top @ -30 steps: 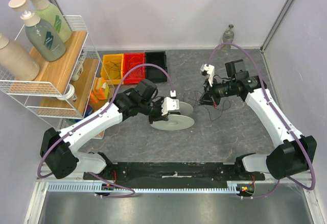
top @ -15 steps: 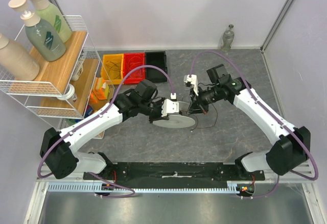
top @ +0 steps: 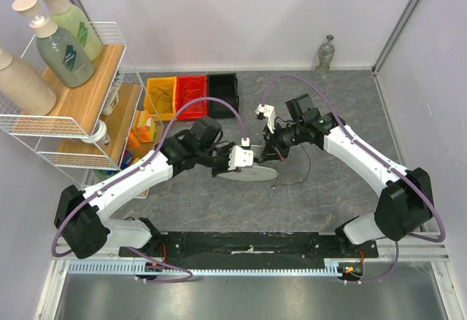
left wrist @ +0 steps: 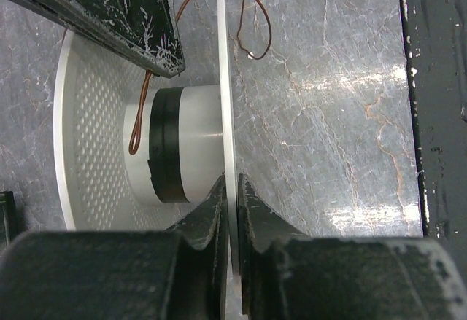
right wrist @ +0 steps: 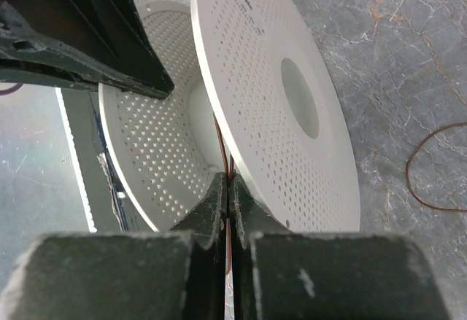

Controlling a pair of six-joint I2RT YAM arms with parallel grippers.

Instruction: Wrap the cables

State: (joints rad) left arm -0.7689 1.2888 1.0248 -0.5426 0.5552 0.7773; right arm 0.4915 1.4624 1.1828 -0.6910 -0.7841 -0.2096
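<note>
Yellow bin (top: 161,81), thin dark wires (top: 163,98) inside

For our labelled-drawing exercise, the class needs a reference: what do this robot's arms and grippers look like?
Both the left arm and right arm have glossy white shells joined by chunky black joints. A thick purple hose loops along each. The left gripper and right gripper have black wedge-shaped fingers, scuffed with pale flecks.

The spool (top: 252,173) was held above mid-tabletop (top: 321,207) by the left hand (top: 246,161); the cable (top: 306,163) trailed right of it, and bins (top: 192,94) sat far left.
</note>
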